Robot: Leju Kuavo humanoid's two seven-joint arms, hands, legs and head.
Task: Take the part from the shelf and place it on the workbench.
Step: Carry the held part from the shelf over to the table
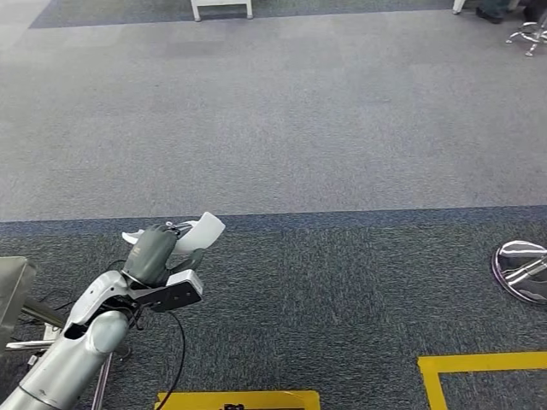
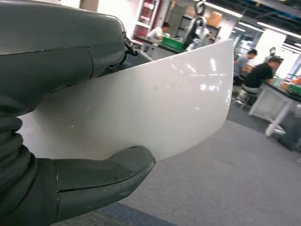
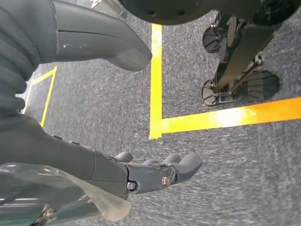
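Carrying stage, by my reading: the left hand [image 1: 152,253] holds the white curved part [image 1: 201,231], so the pick from the shelf looks done and the placing is what remains. In the left wrist view the thumb [image 2: 106,179] lies under the glossy white panel and the darker fingers [image 2: 71,52] press on its other face, so the grip is a clamp across the sheet, part well seated between them. From the head view the part is held out ahead of the robot's left side, raised above grey carpet [image 1: 291,128], not resting on anything. The right hand [image 3: 156,172] hangs toward the floor, fingers loosely extended and apart, nothing in it; yellow floor tape [image 3: 156,84] and a wheeled base [image 3: 234,80] lie below it. No desk surface close ahead in the head view; white furniture legs [image 1: 221,10] stand at the far edge of the carpet, and the left wrist view shows desks with people seated well off in the background. Judgement: the walk to the desk and the set-down are both left. Containers: none close by that I can make out; green bins on a far desk [image 2: 174,43] are too small to read for contents.
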